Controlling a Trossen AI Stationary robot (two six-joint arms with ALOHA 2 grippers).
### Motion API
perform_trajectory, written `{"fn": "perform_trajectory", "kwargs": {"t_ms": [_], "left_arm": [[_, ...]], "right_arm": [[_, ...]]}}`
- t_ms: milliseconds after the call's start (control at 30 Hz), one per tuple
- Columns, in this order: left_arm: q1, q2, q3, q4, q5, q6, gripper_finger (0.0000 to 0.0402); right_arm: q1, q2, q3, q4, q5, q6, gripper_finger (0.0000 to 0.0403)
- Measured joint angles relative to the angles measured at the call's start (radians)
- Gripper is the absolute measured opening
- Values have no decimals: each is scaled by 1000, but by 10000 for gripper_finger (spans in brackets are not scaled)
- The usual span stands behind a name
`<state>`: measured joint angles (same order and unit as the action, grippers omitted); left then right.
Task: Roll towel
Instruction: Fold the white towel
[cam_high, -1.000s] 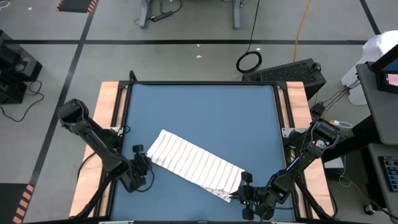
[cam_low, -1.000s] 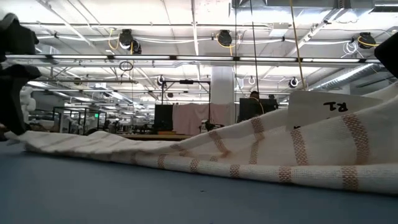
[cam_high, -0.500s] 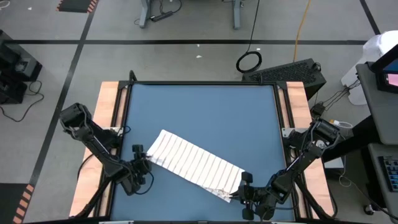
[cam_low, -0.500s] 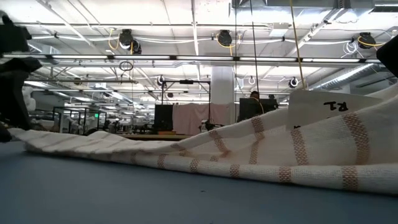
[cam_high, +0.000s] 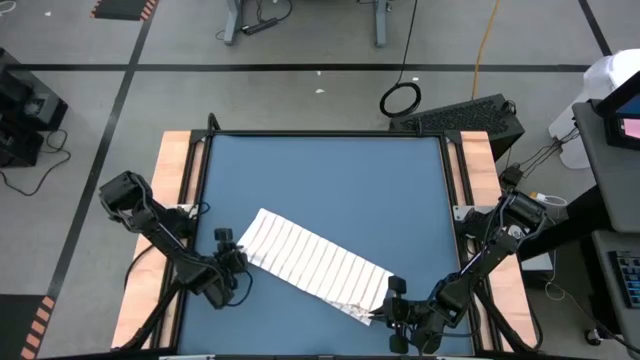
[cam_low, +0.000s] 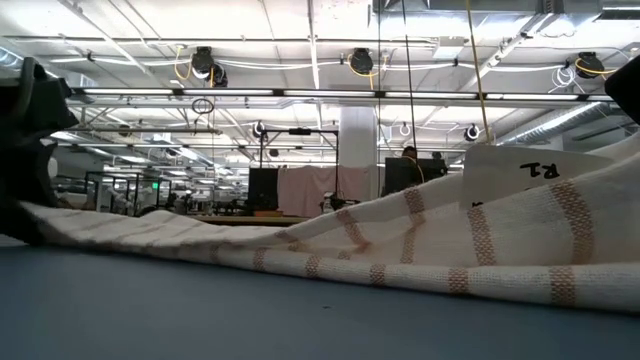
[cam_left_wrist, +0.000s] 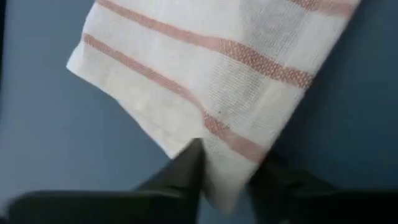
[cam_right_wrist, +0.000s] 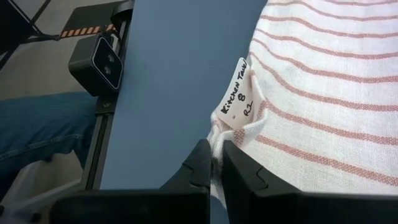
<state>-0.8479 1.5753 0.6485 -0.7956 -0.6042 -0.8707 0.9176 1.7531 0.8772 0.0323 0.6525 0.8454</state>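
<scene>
Diagonally at lower centre of the blue table (cam_high: 330, 180) lies the white red-striped cloth towel (cam_high: 312, 262). Left gripper (cam_left_wrist: 227, 171) straddles its left corner, fingers apart. Right gripper (cam_right_wrist: 216, 163) is clamped on its right corner.

A small white handwritten tag (cam_right_wrist: 238, 89) on the red-striped white cloth towel (cam_right_wrist: 323, 93) pinched in my right claw (cam_right_wrist: 214, 163) reads "Kitchen Towel 8 R1".

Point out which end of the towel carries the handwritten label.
The end pinched by the right gripper: the white label sticks up from the towel there. The end at the left gripper shows only stripes.
</scene>
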Motion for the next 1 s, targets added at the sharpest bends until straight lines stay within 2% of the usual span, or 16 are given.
{"fn": "perform_trajectory", "kwargs": {"t_ms": [67,100,200,400,533,733,900,1000], "left_arm": [[2,-9,17,-17,3,23,41],[2,-17,32,-17,3,31,24],[4,-40,72,-54,-4,41,24],[42,-100,161,-248,-80,42,18],[86,-171,181,-290,-58,41,19],[91,-229,181,-196,132,12,32],[46,-216,156,13,210,-91,34],[6,-187,144,145,207,-118,36]], "right_arm": [[0,0,0,-1,2,0,9],[0,0,0,-3,4,-1,9],[0,0,0,-21,7,-7,9],[-2,-63,0,-154,29,3,9],[-2,-132,0,-251,54,5,9],[-2,-191,0,-275,55,7,9],[13,-180,0,-231,48,7,9],[35,-179,0,-254,55,25,9]]}}
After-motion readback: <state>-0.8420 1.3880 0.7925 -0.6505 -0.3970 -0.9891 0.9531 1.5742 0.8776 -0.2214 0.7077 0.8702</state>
